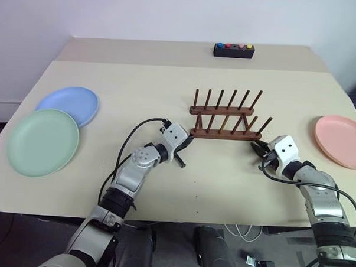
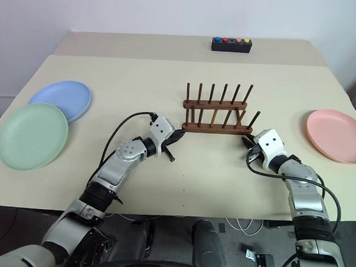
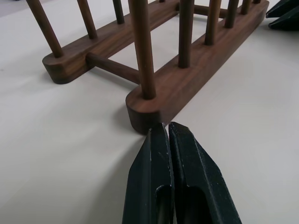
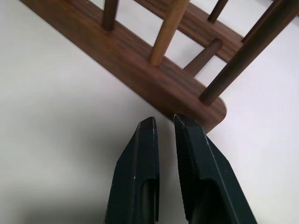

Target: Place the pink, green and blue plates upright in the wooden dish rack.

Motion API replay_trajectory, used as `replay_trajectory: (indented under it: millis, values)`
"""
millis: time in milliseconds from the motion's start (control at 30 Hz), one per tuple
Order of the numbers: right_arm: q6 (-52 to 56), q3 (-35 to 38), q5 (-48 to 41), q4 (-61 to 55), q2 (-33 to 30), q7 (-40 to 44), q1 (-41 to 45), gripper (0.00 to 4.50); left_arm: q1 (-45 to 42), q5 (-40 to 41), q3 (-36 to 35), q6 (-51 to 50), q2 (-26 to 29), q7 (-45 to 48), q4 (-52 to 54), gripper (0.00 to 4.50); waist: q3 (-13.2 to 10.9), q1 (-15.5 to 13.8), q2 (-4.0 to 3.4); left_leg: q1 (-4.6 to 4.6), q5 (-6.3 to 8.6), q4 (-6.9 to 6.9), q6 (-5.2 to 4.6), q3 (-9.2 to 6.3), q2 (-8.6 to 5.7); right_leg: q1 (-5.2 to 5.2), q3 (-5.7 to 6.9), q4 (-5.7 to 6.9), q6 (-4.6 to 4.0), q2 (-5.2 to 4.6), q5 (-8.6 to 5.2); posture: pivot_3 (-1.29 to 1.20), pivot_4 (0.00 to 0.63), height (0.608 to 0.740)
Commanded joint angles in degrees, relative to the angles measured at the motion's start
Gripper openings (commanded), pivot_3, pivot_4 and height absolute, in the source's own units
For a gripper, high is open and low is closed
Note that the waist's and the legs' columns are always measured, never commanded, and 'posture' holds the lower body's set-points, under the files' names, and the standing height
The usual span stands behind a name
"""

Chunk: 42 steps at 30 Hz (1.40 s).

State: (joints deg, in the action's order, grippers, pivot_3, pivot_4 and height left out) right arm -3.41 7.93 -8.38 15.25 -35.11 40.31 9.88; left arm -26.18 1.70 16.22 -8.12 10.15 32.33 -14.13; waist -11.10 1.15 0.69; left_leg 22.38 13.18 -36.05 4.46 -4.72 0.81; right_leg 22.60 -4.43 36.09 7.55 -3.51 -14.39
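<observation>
The wooden dish rack (image 1: 226,119) stands near the middle of the table: dark brown, two parallel rails joined by thin crossbars, each rail carrying a row of upright pegs that lean a little. No plate is in it.

The three plates all lie flat on the table, face up. The green plate (image 1: 42,142) is at the far left near the front edge, pale mint and the largest of the three. The blue plate (image 1: 69,104) sits just behind it, and the green one's rim overlaps its near edge. The pink plate (image 1: 342,140) lies alone at the far right, well apart from the rack and close to the table's edge.
</observation>
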Motion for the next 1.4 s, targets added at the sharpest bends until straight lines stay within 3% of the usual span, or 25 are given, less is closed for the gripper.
replay_trajectory:
  millis: [33, 233, 333, 500, 567, 767, 1033, 1133, 1367, 1400]
  values:
    - [5.29, 5.02, -4.34, -5.84, -3.45, 1.2, -2.2, 0.61, 2.94, 3.48, -1.85, -1.85, 2.36, 4.34, 6.57, 0.08, -0.02, 0.01, -0.03, 0.01, 0.0, 0.02, -0.01, 0.0, 0.0, 0.03, 0.0, 0.0, 0.01, 0.0, 0.0, 0.0, 0.15, 0.73]
    - [10.56, 10.86, -8.24, -9.55, -8.04, 2.66, -4.67, 0.61, 6.73, 8.1, -4.7, -5.45, 6.9, 8.71, 14.74, 0.08, -0.04, -0.08, -0.02, 0.07, 0.01, -0.04, -0.01, 0.01, 0.0, 0.08, -0.01, 0.01, -0.15, -0.01, -0.08, 0.0, 0.15, 0.73]
    - [11.62, 10.82, -6.04, -10.35, -9.89, 2.28, -5.1, 1.84, 6.54, 8.79, -6.53, -6.63, 7.81, 8.27, 15.17, 0.08, -0.05, -0.06, -0.02, 0.07, 0.01, -0.06, -0.01, 0.01, 0.0, 0.05, -0.01, 0.0, -0.16, -0.01, -0.1, 0.0, 0.15, 0.73]
    - [13.21, 11.72, 0.68, -3.0, -14.51, -4.75, -0.59, 4.45, 7.99, 11.77, -6.61, -9.09, 9.7, 11.93, 19.26, 0.08, -0.05, -0.14, -0.04, 0.12, 0.01, -0.07, -0.01, 0.05, -0.03, 0.1, -0.03, -0.02, -0.16, -0.05, -0.1, 0.0, 0.15, 0.73]
    - [15.67, 11.58, 0.45, 0.85, -15.6, -4.68, 1.45, 4.5, 9.83, 13.98, -5.14, -10.09, 11.69, 16.06, 23.26, 0.58, -0.05, -0.04, -0.02, 0.11, 0.01, -0.04, -0.01, 0.05, -0.02, 0.1, -0.03, -0.02, -0.17, -0.04, -0.1, 0.0, 0.15, 0.73]
    - [21.43, 12.13, -0.21, 11.9, -15.73, -7.29, 7.61, 4.5, 10.16, 14.35, -3.62, -11.39, 12.64, 17.79, 25.71, 0.58, -0.06, 0.0, -0.04, 0.11, 0.01, -0.07, -0.02, 0.06, -0.02, 0.09, -0.05, -0.04, -0.19, -0.04, -0.11, 0.0, 0.15, 0.73]
    - [23.73, 9.63, 0.42, 20.43, -16.58, -4.89, 11.71, 4.5, 9.08, 13.29, -2.8, -11.12, 13.1, 18.56, 24.93, 0.58, -0.06, 0.1, -0.03, 0.11, 0.03, -0.05, -0.04, 0.08, -0.02, 0.1, -0.07, -0.05, -0.19, -0.03, -0.11, 0.0, 0.15, 0.73]
    - [22.84, 8.75, 1.55, 21.75, -17.12, -4.74, 12.14, 3.62, 8.86, 13.29, -2.71, -11.09, 13.08, 18.71, 25.07, 0.6, -0.06, 0.13, -0.03, 0.1, 0.03, -0.05, -0.04, 0.09, -0.02, 0.1, -0.07, -0.05, -0.19, -0.03, -0.11, 0.0, 0.15, 0.73]
    - [22.38, 8.38, 1.62, 20.98, -17.15, -4.49, 11.4, 0.06, 9.37, 14.6, -3.01, -11.42, 13.2, 19.81, 26.37, 0.6, -0.06, 0.06, -0.03, 0.11, 0.03, -0.06, -0.04, 0.09, -0.02, 0.08, -0.07, -0.08, -0.18, -0.04, -0.12, 0.0, 0.15, 0.73]
    - [22.46, 8.48, 1.6, 20.51, -16.96, -4.69, 11.06, 0.02, 9.38, 14.6, -3.05, -11.36, 13.19, 19.84, 26.37, 0.6, -0.04, 0.08, -0.01, 0.11, 0.03, -0.06, -0.05, 0.09, -0.02, 0.08, -0.07, -0.08, -0.18, -0.03, -0.12, 0.0, 0.15, 0.73]
